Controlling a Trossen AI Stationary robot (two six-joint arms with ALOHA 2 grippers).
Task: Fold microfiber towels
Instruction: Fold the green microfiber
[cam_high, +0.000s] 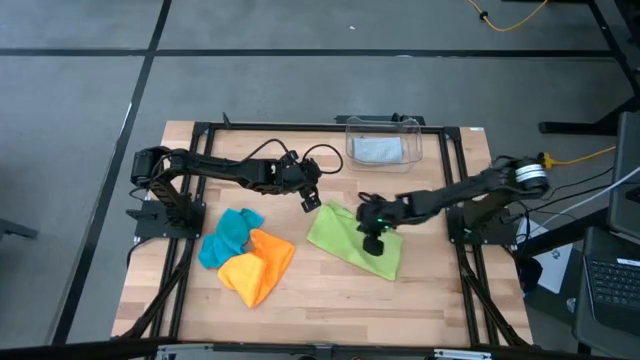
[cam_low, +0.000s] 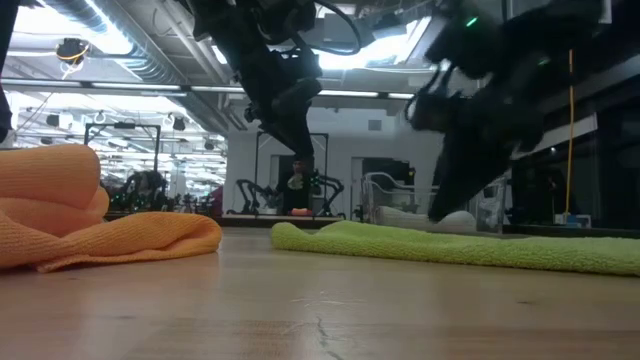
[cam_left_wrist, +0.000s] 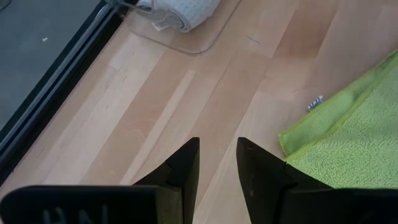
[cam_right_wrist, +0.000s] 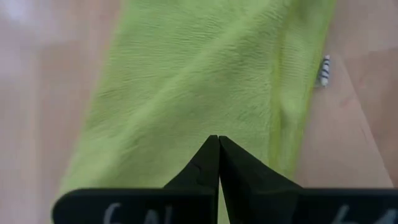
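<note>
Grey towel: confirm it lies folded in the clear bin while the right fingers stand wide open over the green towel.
Wrong on the fingers: the right wrist view shows the right gripper shut over the green towel. The grey towel does lie in the clear bin.

Overhead and table-level cameras both see the lime green towel (cam_high: 352, 238)

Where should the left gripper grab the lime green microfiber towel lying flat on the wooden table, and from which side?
Probably the lime green microfiber towel is best pinched at its corner nearest the left gripper, approached from above. That hemmed corner lies flat, exposed on bare wood, while the right gripper sits over the middle.
</note>
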